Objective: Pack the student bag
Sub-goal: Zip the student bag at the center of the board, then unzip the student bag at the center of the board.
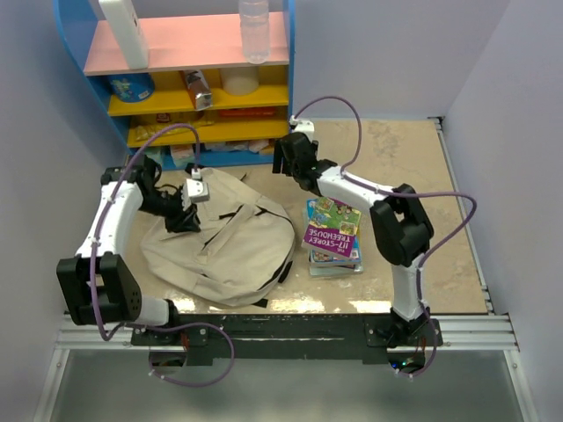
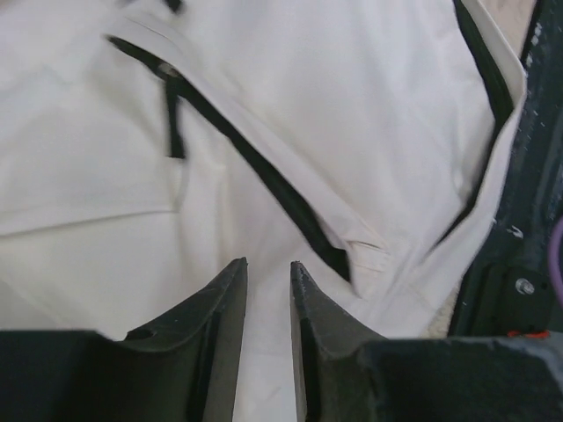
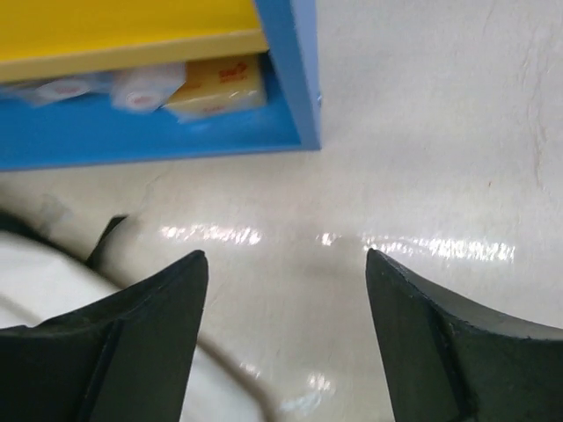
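Observation:
The student bag [image 1: 224, 246], a soft beige backpack with black zippers, lies flat on the table in front of the left arm. My left gripper [image 1: 183, 218] hangs over its upper left part. In the left wrist view the left gripper [image 2: 268, 264] stands open by a narrow gap; only the bag's fabric [image 2: 352, 105] shows behind it, with a black zipper line [image 2: 264, 176] just ahead. My right gripper [image 1: 280, 160] is beyond the bag's top right. That right gripper [image 3: 285, 255] is wide open and empty over the bare table, with the bag's edge [image 3: 44, 281] at the lower left.
A stack of colourful books [image 1: 332, 233] lies on the table right of the bag. A blue, yellow and pink shelf unit [image 1: 176, 97] with small items stands at the back left; its blue base [image 3: 176, 141] is just ahead of the right gripper. Walls enclose the table.

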Available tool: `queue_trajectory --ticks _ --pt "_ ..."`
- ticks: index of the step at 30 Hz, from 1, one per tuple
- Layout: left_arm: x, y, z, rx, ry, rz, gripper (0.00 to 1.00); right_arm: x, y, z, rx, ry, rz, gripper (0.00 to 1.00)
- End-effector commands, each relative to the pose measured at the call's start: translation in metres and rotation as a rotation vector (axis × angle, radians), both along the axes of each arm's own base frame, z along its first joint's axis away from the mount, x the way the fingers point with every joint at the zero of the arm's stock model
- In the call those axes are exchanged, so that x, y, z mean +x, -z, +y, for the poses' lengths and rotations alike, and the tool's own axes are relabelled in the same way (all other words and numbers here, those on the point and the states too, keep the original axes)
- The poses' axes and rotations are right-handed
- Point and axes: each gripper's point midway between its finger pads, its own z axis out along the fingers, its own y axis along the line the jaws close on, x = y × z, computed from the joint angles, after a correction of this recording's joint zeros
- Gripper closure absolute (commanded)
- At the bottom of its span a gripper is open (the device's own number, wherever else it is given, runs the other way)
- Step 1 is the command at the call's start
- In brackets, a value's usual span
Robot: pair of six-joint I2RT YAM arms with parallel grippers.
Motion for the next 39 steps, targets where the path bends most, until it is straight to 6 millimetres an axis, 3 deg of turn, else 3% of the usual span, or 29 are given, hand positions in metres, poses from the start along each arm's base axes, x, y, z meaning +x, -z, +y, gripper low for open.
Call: queue_trajectory --ticks 1,2,5,9,11,12,16,20,23,26,32,34,36,38,39 --pt "0.047 -0.041 -0.013 -0.146 -0.111 -0.052 0.67 -0.036 -0.057 0.021 0.153 -0.059 -0.070 0.27" --pt "0.063 -0.050 -0.013 -0.158 -0.116 -0.106 0.66 -0.046 -0.060 0.025 0.150 -0.088 -0.079 0.29" --pt "0.083 -0.061 -0.029 -0.197 -0.115 -0.122 0.62 -0.073 -0.054 0.038 0.095 -0.188 -0.097 0.34" --pt "0.094 -0.059 -0.064 -0.217 -0.040 -0.144 0.61 -0.103 -0.029 0.035 0.031 -0.256 -0.027 0.37" --pt "0.104 -0.048 -0.081 -0.215 -0.022 -0.155 0.57 -0.116 -0.034 0.035 0.045 -0.280 -0.038 0.37" --pt "0.107 -0.042 -0.087 -0.211 -0.007 -0.155 0.57 -0.125 -0.021 0.029 0.024 -0.286 -0.017 0.37" --pt "0.130 -0.004 -0.111 -0.181 0.073 -0.114 0.50 -0.149 -0.016 0.023 0.027 -0.294 0.013 0.37" --pt "0.163 0.031 -0.109 -0.087 0.068 -0.103 0.48 -0.167 -0.001 0.025 0.000 -0.309 0.054 0.37" --pt "0.180 0.056 -0.105 -0.028 0.065 -0.113 0.47 -0.168 0.015 0.022 -0.028 -0.301 0.080 0.37" --pt "0.187 0.078 -0.099 0.036 0.067 -0.123 0.47 -0.166 0.018 0.027 -0.034 -0.316 0.082 0.38" --pt "0.188 0.111 -0.092 0.095 0.044 -0.139 0.65 -0.176 0.029 0.037 -0.025 -0.353 0.116 0.42" --pt "0.186 0.120 -0.088 0.122 0.031 -0.142 0.86 -0.184 0.038 0.037 -0.038 -0.359 0.138 0.42" --pt "0.191 0.114 -0.088 0.119 0.009 -0.171 1.00 -0.192 0.052 0.037 -0.052 -0.364 0.163 0.43" --pt "0.193 0.102 -0.089 0.084 -0.009 -0.195 1.00 -0.191 0.060 0.034 -0.063 -0.347 0.172 0.43" --pt "0.197 0.084 -0.088 0.062 -0.031 -0.225 1.00 -0.191 0.065 0.034 -0.071 -0.344 0.178 0.44"
